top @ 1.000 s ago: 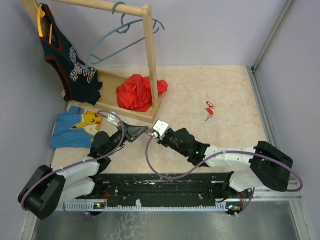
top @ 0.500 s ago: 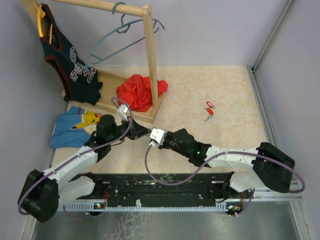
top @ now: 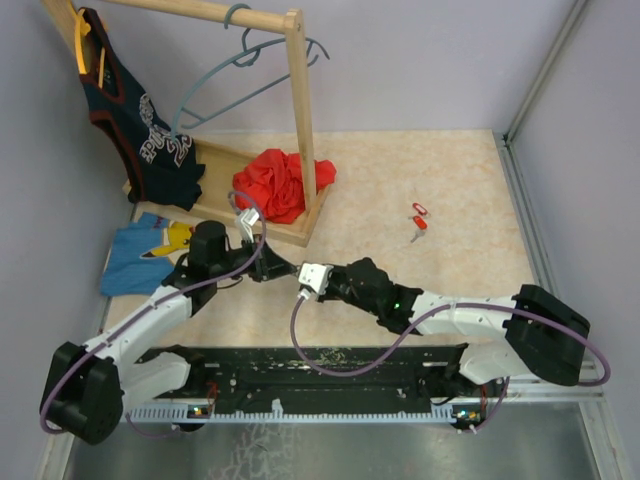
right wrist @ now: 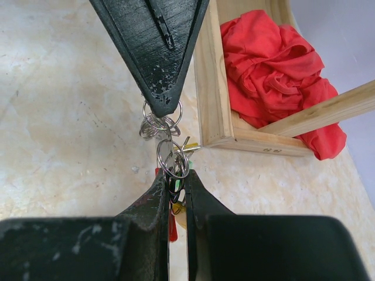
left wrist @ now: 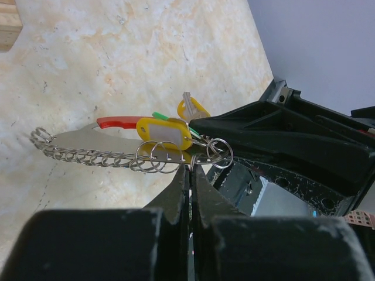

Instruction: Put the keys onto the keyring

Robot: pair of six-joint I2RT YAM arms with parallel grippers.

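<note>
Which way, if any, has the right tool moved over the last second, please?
Yes. The right tool has slid down the overhead view, away from the corner of the wooden rack and toward the black rail.

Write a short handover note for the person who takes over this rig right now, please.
Left gripper: shut on the rings of the keyring.
Right gripper: shut on the same keyring from the opposite side.
Keys: a yellow-tagged key, with red and green ones, hangs in that bunch; one red key with its red tag lies loose on the table, to the right of both grippers.
Done: the keys in the bunch seem threaded.
Left: the one loose key.
</note>
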